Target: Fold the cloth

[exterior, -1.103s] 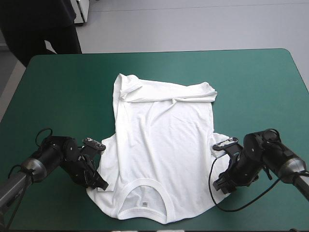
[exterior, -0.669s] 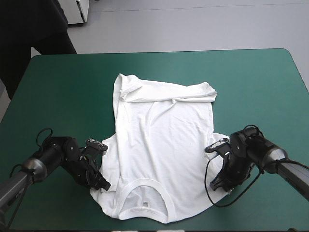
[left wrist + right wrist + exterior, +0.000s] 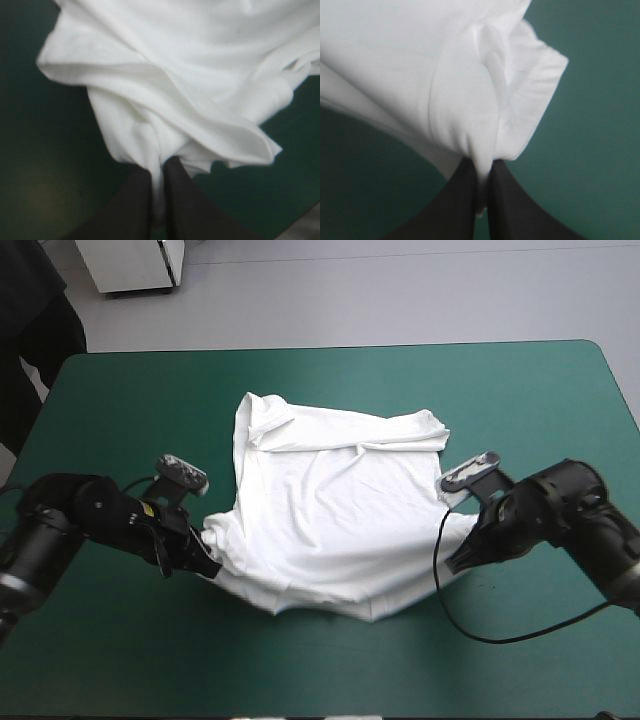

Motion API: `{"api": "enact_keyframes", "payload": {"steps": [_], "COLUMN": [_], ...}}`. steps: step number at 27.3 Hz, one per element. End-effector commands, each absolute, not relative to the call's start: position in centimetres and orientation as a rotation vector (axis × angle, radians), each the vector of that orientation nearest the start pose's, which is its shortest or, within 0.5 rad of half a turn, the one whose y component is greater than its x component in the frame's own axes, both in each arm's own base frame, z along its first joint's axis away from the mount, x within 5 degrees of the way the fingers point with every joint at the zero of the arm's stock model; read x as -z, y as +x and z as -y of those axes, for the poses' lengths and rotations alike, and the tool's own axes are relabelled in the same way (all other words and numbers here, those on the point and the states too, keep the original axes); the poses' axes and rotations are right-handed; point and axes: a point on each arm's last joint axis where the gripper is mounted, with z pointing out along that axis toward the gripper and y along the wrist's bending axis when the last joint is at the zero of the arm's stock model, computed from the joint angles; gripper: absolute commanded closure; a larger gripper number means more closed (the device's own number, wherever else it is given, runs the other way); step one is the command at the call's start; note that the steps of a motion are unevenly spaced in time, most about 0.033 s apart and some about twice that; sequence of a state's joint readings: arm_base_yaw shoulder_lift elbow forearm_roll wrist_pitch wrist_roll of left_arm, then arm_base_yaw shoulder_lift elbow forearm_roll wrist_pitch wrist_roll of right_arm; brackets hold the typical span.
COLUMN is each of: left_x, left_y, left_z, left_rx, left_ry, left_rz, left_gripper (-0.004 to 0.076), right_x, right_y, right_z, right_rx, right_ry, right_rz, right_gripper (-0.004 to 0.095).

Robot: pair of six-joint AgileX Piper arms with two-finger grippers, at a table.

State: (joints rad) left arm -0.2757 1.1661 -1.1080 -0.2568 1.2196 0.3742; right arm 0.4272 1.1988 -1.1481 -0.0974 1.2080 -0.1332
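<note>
right wrist view shows its fingers (image 3: 461,202) clamped on the t-shirt (image 3: 410,65), unclear from above.

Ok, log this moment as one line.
phase: folding | T-shirt: near edge raised, rest flat on table | left gripper: shut on T-shirt | right gripper: shut on T-shirt

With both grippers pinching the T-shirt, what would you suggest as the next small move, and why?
Probably carry both corners toward the far edge of the table. The left gripper and right gripper each pinch a near corner of the T-shirt, its near edge sags between them, and its far half lies flat.
</note>
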Motion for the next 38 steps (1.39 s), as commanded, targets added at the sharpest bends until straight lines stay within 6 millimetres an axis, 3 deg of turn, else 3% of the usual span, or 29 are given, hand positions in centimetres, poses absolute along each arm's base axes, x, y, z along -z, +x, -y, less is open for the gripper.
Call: {"api": "enact_keyframes", "payload": {"steps": [1,5,7,11,22,28,32,38], "left_x": [-44.0,-54.8,-58.9,-62.5,-65.8,-67.3,-67.0,-65.2], "left_y": [16.0,11.0,8.8,6.6,2.1,-0.4,1.5,8.2], "left_z": [6.9,4.9,4.2,3.6,3.5,2.7,3.2,5.1], "left_rx": [0.301,0.165,0.139,0.109,0.167,0.156,0.190,0.236], "left_ry": [0.781,0.690,0.647,0.609,0.650,0.599,0.600,0.632], "left_rz": [-2.294,-1.874,-1.674,-1.469,-1.204,-1.069,-1.151,-1.400], "left_gripper": [0.0746,0.0746,0.0746,0.0746,0.0746,0.0746,0.0746,0.0746], "right_x": [-42.7,-51.8,-56.0,-60.6,-66.0,-67.1,-66.8,-65.0], "right_y": [18.0,14.6,12.5,9.5,2.9,1.4,3.0,8.6], "right_z": [-6.2,-4.1,-3.1,-1.8,-0.5,-0.9,-1.4,-2.6], "right_rx": [0.135,0.113,0.091,0.063,-0.103,-0.181,-0.148,-0.029], "right_ry": [-0.625,-0.472,-0.419,-0.361,-0.365,-0.411,-0.420,-0.400], "right_rz": [-2.367,-2.049,-1.874,-1.637,-1.252,-1.124,-1.182,-1.424], "right_gripper": [0.0920,0.0920,0.0920,0.0920,0.0919,0.0918,0.0919,0.0921]}}
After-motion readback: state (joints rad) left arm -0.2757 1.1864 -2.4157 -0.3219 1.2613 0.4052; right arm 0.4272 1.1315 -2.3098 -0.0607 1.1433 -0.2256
